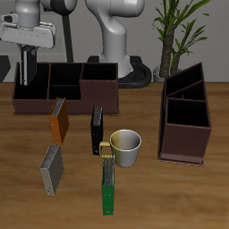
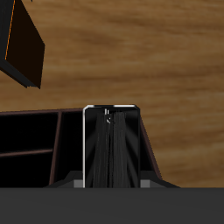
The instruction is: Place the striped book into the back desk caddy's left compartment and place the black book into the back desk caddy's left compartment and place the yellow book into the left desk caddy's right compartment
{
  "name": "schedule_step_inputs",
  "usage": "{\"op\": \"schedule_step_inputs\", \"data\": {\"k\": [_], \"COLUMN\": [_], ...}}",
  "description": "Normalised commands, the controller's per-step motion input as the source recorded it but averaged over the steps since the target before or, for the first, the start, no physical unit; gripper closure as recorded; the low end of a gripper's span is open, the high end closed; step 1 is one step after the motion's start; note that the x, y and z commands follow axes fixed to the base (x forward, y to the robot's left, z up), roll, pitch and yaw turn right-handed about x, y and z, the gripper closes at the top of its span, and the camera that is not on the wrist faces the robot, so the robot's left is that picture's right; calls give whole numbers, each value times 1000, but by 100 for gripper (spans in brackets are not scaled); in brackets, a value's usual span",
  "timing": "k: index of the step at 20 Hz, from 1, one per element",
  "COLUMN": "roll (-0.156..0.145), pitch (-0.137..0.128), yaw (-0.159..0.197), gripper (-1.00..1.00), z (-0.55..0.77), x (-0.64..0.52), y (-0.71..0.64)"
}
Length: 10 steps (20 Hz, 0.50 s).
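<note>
- Fingers (image 1: 21, 64): closed on a dark book with a pale edge (image 1: 28, 73), one finger on each flat side; book held upright, hanging below the hand.
- Dark book with a pale edge, wrist view (image 2: 109, 149): narrow side toward the camera, pale outline round a dark face, lower end at the rim of the back desk caddy (image 2: 35, 140). Pattern of the cover not legible in either view.
- Back desk caddy (image 1: 67, 89): dark brown, several compartments, standing far back on the surface (image 1: 179, 197). Held book over the end compartment farthest from the potted plant (image 1: 174, 36); how deep it reaches inside cannot be told.
- Black book (image 1: 97, 130): on the surface in front of the back caddy, well apart from the fingers, just beside the white mug (image 1: 126, 148).
- Yellow-orange book (image 1: 58, 118): on the surface just in front of the back caddy, beside the black book but apart from it; seen in the wrist view as a dark slab with an orange edge (image 2: 22, 44).
- Left desk caddy (image 1: 186, 116): dark brown, set end-on toward the front edge, well apart from all the books; compartments appear dark inside.
- Grey book (image 1: 51, 168): nearer the front edge, tilted, alone.
- Green book (image 1: 108, 188): nearer the front edge, its far end close against the mug.
</note>
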Motion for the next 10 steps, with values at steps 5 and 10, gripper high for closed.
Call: {"op": "schedule_step_inputs", "data": {"k": [5,10], "roll": [0,-11], "pitch": [25,38], "yaw": [-37,-46], "gripper": [100,100], "z": [-150,-158], "x": [-49,-76], "y": [-70,-35]}}
